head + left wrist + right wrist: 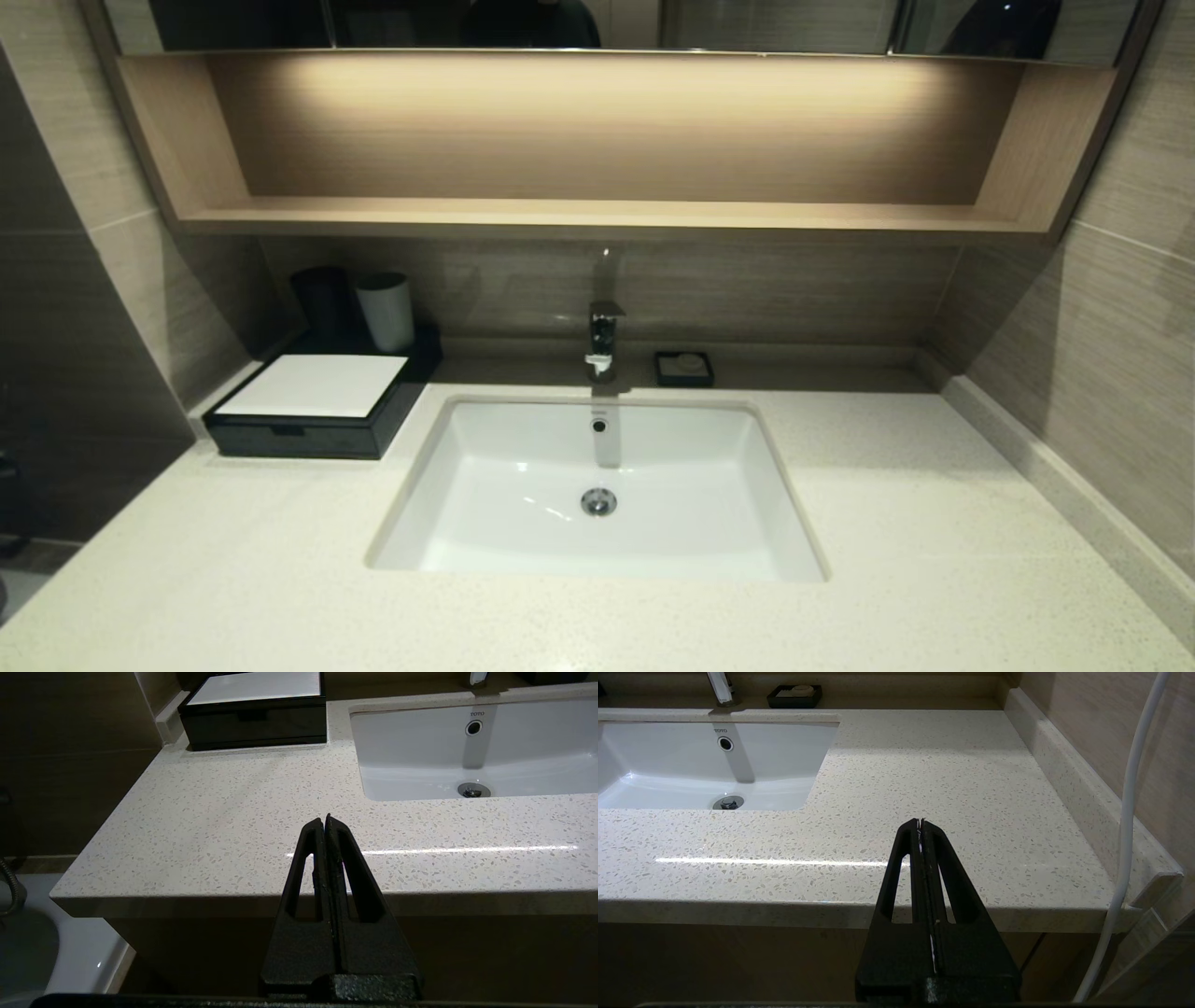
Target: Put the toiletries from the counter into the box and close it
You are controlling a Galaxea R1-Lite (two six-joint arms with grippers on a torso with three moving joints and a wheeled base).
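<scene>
The low black box (317, 411) with a white top panel stands at the counter's (934, 523) back left, its front drawer pushed in; it also shows in the left wrist view (254, 718). No wrapped stick and no sachets show on the counter in any view. My left gripper (324, 820) is shut and empty, held off the counter's front edge on the left side. My right gripper (920, 823) is shut and empty, off the front edge on the right side. Neither gripper shows in the head view.
A white sunken basin (597, 485) with a chrome tap (603, 341) sits mid-counter. A dark cup (322, 299) and a grey tumbler (386, 311) stand behind the box. A small black soap dish (684, 368) sits at the back. A white cable (1125, 835) hangs at the right.
</scene>
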